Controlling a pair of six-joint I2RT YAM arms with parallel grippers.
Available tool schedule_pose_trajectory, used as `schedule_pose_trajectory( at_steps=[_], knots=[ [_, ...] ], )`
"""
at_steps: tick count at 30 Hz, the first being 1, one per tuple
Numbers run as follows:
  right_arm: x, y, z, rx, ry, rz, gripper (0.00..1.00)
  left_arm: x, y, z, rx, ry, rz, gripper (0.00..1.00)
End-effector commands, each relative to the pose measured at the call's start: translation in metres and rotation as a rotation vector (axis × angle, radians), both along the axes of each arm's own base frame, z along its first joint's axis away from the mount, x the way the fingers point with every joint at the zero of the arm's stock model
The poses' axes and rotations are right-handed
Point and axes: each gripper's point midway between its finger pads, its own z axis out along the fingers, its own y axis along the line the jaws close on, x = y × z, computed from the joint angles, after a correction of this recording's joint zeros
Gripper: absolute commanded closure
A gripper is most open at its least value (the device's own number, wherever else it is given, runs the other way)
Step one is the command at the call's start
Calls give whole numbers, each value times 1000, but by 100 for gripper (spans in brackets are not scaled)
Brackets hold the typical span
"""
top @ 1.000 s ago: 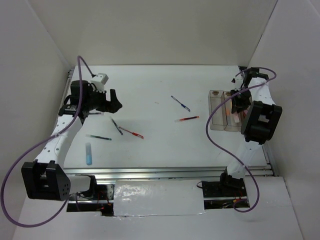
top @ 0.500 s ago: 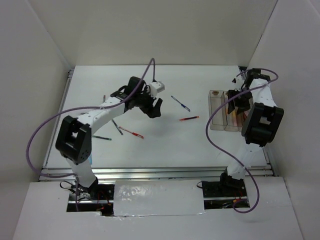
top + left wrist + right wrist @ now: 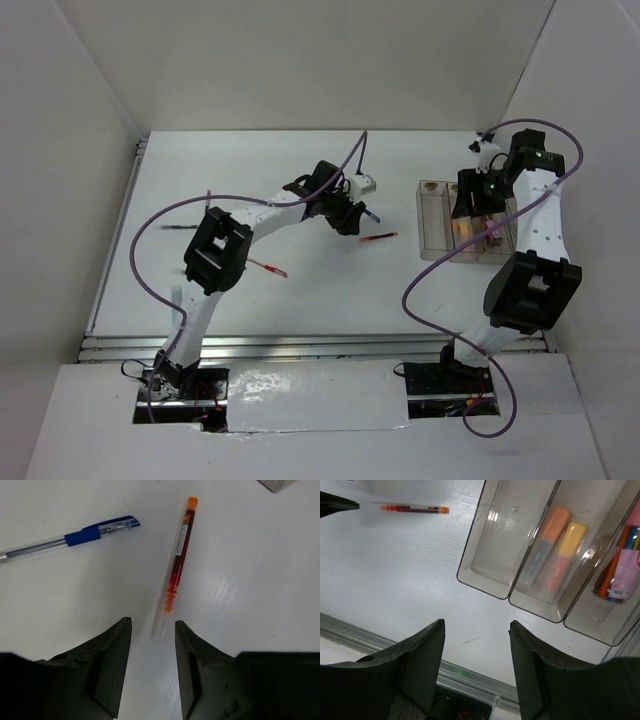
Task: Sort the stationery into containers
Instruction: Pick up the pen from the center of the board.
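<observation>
Now the left pincer (image 3: 152, 630) — swung rightward, released — hovers over the red pen (image 3: 179, 565).

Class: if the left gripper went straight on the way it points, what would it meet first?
Probably the red pen, whose near end lies just ahead of the open left gripper. How high the gripper is above the table is unclear.

Both arms out over the table (image 3: 300, 165), watched from above.

I had the left arm stretched to the middle of the table, with the left gripper (image 3: 347, 219) just beside a red pen (image 3: 378, 237) and covering one end of a blue pen (image 3: 371, 214). A second red pen (image 3: 268, 267) lay nearer the bases and a dark pen (image 3: 178, 227) far left. The right gripper (image 3: 473, 197) hung above the containers (image 3: 432, 252).
</observation>
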Motion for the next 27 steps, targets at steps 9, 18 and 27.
schedule_pose_trajectory(
  at_steps=[9, 18, 27],
  knots=[
    [-16, 8, -1, 29, 21, 31, 39, -18, -30, -26, 34, -11, -104, 51],
    [-11, 13, 3, 22, -6, 51, 40, -28, -17, -59, 234, -70, -91, 66],
    [-25, 50, 1, -15, -55, 245, 41, -71, -4, -41, 179, 8, -166, 95]
  ],
)
